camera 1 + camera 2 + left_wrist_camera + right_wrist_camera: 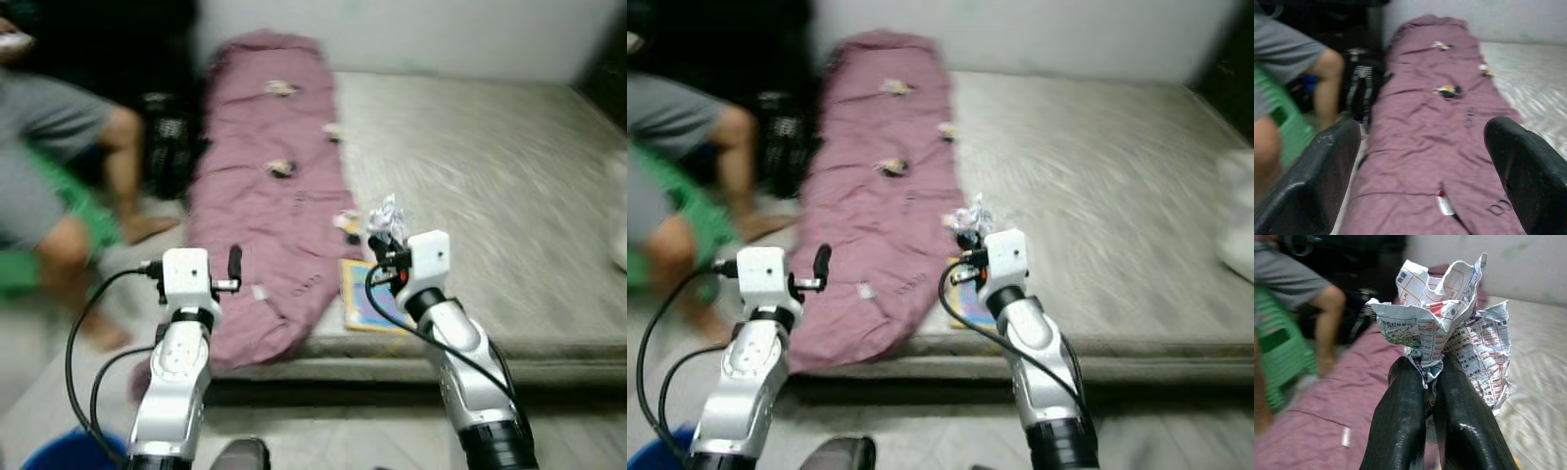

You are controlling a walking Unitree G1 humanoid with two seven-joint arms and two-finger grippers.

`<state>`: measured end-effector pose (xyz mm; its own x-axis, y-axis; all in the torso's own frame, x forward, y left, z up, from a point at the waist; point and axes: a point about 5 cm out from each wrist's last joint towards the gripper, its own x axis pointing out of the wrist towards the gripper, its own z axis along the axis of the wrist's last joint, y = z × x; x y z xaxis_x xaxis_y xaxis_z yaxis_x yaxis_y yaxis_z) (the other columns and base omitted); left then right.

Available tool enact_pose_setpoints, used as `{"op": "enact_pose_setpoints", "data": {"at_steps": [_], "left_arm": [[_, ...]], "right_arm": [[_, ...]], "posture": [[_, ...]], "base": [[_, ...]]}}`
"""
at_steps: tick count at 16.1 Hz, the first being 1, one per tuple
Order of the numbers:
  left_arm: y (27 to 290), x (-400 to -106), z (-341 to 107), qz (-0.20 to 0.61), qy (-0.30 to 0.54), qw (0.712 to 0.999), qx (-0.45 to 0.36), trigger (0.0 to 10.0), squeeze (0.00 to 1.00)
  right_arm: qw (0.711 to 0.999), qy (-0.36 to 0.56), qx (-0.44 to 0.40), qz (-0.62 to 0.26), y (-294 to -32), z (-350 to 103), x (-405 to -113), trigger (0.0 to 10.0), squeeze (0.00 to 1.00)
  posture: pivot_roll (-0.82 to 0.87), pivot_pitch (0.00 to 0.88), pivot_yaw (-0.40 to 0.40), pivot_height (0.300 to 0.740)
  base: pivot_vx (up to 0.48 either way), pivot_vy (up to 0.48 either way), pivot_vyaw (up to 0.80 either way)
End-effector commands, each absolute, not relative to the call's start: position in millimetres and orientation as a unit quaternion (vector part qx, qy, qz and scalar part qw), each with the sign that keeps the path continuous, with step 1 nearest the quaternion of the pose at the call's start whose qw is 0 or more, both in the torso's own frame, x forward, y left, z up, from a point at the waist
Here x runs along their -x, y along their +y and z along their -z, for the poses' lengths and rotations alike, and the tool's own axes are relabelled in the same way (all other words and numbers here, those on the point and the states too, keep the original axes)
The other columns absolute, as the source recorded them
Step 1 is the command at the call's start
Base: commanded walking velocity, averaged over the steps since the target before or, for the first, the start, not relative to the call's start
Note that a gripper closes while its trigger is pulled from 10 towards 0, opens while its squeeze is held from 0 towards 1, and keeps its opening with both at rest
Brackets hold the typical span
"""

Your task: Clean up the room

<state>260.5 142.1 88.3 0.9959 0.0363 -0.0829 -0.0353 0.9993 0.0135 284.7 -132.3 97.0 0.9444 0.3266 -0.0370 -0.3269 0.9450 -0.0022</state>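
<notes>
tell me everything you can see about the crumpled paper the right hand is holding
The crumpled paper is a thin white printed sheet, covered in small grids with red, blue and green marks, scrunched into a loose ball with jagged edges sticking up. The right hand pinches its lower part between two black fingers, shut on it. It is held up in the air above the near edge of the bed, beside the purple blanket, touching nothing else.

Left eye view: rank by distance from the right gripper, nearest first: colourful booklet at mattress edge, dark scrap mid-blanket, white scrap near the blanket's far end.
From the right gripper, shut on crumpled paper:
1. Colourful booklet, just below it at the mattress's near edge.
2. Dark scrap, to the left, mid-way up the purple blanket.
3. White scrap, farthest, near the blanket's far end.
</notes>
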Motion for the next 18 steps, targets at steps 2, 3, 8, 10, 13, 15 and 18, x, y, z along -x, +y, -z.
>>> {"op": "enact_pose_setpoints", "data": {"at_steps": [2, 3, 8, 10, 13, 15, 18], "left_arm": [[141.2, -262.7, -93.1, -0.008, 0.034, 0.999, -0.007, 10.0, 0.0], [141.4, -262.7, -93.1, -0.007, 0.034, 0.999, -0.007, 10.0, 0.0], [142.9, -262.6, -93.1, -0.004, 0.035, 0.999, -0.007, 10.0, 0.0], [144.3, -263.6, -93.9, -0.004, 0.034, 0.999, -0.009, 10.0, 0.0], [144.6, -263.3, -93.6, -0.003, 0.034, 0.999, -0.009, 10.0, 0.0], [144.7, -263.4, -94.0, -0.003, 0.033, 0.999, -0.009, 10.0, 0.0], [144.3, -264.7, -96.1, -0.001, 0.029, 1.0, -0.005, 10.0, 0.0]], "right_arm": [[0.986, 0.021, 0.008, -0.162, -134.8, -94.6, -285.0, 10.0, 0.0], [0.986, 0.021, 0.008, -0.162, -134.6, -94.6, -284.8, 10.0, 0.0], [0.987, 0.021, 0.008, -0.162, -134.6, -94.6, -285.4, 10.0, 0.0], [0.987, 0.022, 0.009, -0.161, -134.9, -94.0, -286.0, 10.0, 0.0], [0.987, 0.022, 0.009, -0.161, -134.8, -94.0, -286.6, 10.0, 0.0], [0.986, 0.023, 0.009, -0.163, -133.8, -93.1, -286.6, 10.0, 0.0], [0.986, 0.022, 0.008, -0.165, -132.1, -93.2, -287.2, 10.0, 0.0]], "posture": [[0.02, 0.024, -0.038, 0.74], [0.02, 0.024, -0.038, 0.74], [0.02, 0.029, -0.036, 0.74], [0.01, 0.029, -0.035, 0.74], [0.02, 0.032, -0.033, 0.74], [0.02, 0.032, -0.033, 0.74], [0.02, 0.034, -0.031, 0.74]], "base": [[0.0, 0.0, 0.8], [0.0, 0.0, 0.8], [0.0, 0.0, 0.8], [0.0, 0.0, 0.8], [0.0, 0.0, 0.8], [0.0, 0.0, 0.8], [0.0, 0.0, 0.8]]}}
